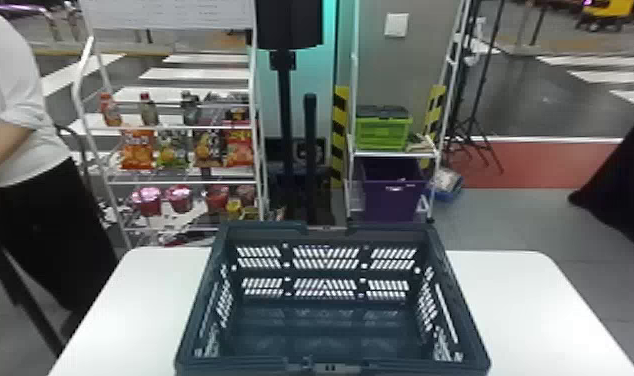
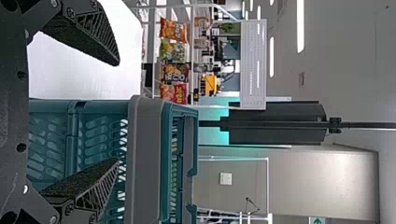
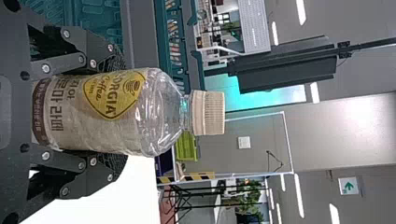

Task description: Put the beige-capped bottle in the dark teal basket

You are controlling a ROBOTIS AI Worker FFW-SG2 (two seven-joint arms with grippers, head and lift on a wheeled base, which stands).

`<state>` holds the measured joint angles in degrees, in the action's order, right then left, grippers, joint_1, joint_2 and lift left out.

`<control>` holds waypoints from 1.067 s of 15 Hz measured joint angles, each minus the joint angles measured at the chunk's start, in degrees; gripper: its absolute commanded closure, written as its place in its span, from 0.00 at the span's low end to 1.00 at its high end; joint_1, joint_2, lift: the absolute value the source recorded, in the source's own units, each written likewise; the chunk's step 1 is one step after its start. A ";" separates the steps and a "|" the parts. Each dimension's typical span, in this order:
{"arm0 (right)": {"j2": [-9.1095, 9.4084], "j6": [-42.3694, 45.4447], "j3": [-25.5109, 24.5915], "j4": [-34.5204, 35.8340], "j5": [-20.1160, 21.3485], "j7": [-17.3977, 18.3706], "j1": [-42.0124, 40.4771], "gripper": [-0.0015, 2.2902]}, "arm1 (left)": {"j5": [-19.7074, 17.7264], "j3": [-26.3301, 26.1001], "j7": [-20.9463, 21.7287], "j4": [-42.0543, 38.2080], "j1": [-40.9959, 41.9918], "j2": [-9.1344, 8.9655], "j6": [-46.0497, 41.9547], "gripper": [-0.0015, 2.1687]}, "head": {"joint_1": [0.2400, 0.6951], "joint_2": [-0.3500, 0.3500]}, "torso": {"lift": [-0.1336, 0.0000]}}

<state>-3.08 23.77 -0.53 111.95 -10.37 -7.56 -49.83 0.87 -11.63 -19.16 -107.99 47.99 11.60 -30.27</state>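
Right pincer (image 3: pixel 119 112) grips the beige-capped bottle (image 3: pixel 159 112), seemingly beside the basket (image 1: pixel 391 233).

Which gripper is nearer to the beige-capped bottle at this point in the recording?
Right. The right gripper is closed around the body of the bottle; the left gripper is open and empty by the basket.

Dark teal rectangular plastic basket (image 1: pixel 261 232) on white round-cornered bench (image 1: pixel 521 300); behind, left, white-framed tiered rack (image 1: pixel 181 183); right, white-framed shelf (image 1: pixel 391 154).

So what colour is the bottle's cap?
The cap is beige; the right wrist view shows it best.
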 measured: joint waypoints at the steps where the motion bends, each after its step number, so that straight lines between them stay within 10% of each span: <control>1: 0.00 0.00 0.00 0.02 0.00 0.00 0.00 1.00 | 0.00 -0.02 0.00 0.00 -0.06 0.00 0.00 0.07 | 0.57 0.50 | 1.00; 16: -0.08 -0.67 0.09 0.75 0.44 0.00 0.17 1.00 | -0.08 -0.15 0.00 0.07 -0.53 0.08 0.52 0.07 | 0.57 0.50 | 1.00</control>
<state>-3.16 23.10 -0.44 112.70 -9.93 -7.56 -49.66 0.79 -11.78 -19.16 -107.91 47.46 11.69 -29.75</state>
